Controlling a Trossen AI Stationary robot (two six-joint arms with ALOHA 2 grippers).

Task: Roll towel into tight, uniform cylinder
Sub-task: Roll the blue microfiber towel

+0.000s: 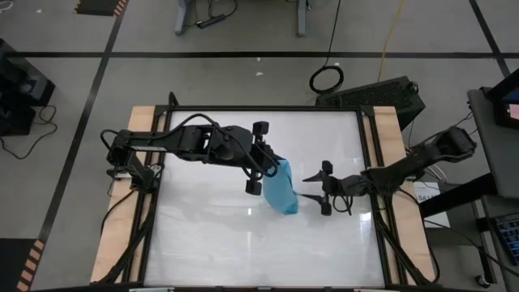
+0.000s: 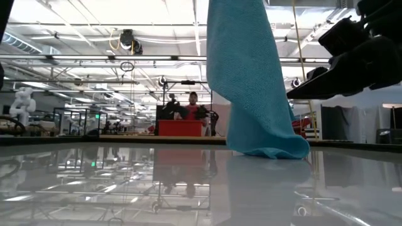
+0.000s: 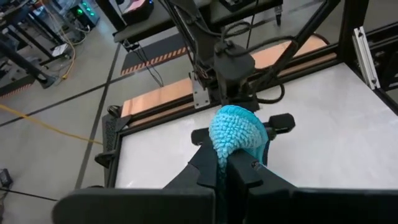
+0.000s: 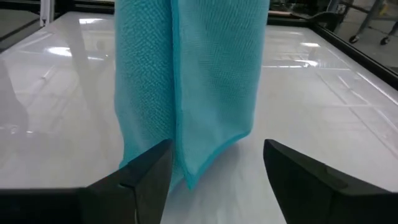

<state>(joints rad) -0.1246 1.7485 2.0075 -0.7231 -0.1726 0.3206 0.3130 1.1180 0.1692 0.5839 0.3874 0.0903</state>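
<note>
Here one towel (image 1: pixel 280 191) hangs clamped in the left pincer (image 1: pixel 258 170), its hem touching the table (image 1: pixel 211 235); the right pincer (image 1: pixel 325 188) gapes beside it

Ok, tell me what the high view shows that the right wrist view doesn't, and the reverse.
Only the high view shows the left gripper shut on the towel and lifting it, both arms, and the whole table. Only the right wrist view shows the towel's hanging fold and bottom corner down at the tabletop, between the right gripper's open fingers. Both show the turquoise towel, the right gripper and the white tabletop.
</note>
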